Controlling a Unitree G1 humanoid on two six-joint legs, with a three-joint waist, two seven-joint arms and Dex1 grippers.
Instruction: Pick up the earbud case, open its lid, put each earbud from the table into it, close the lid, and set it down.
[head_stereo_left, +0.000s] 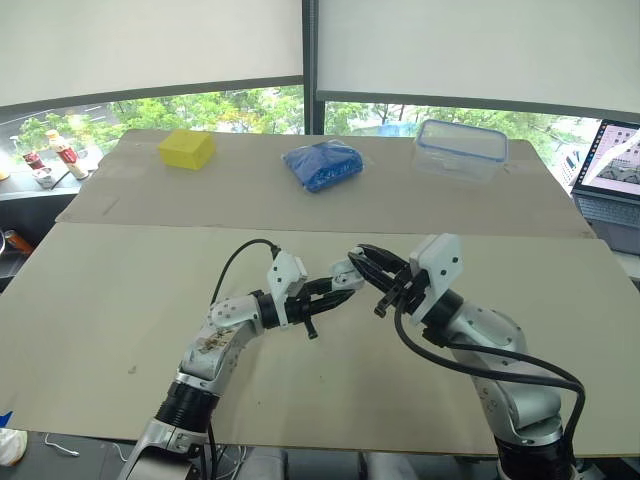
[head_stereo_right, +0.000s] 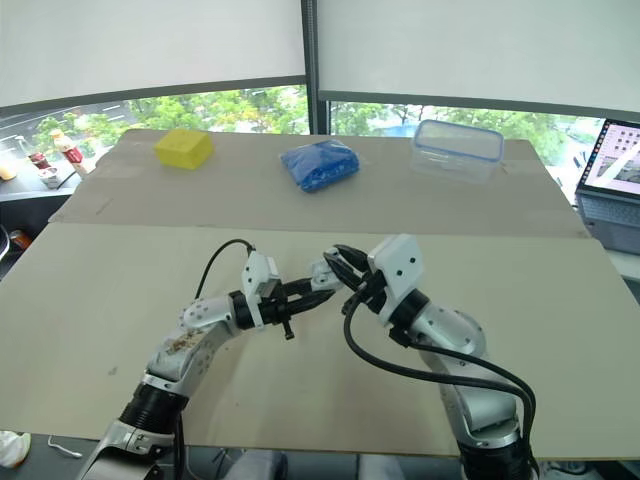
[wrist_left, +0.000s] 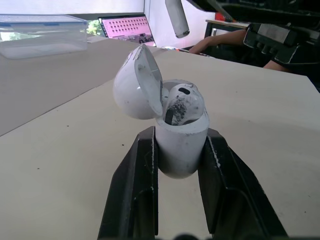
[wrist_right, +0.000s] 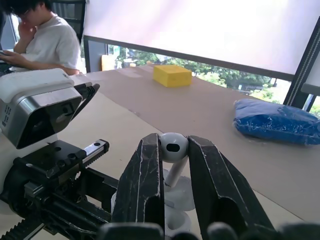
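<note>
left gripper (wrist_left: 180, 136) clamped on earbud case (wrist_left: 181, 152), held above table (head_stereo_left: 120, 300) centre. lid (wrist_left: 136, 85) open, first earbud (wrist_left: 183, 102) seated. right gripper (wrist_right: 173, 139) pinching second earbud (wrist_right: 173, 146), stem down, just over case mouth. next, probably: short drop along stem axis into free slot.

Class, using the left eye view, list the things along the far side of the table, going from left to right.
yellow sponge → blue packet → clear lidded container → laptop
</note>
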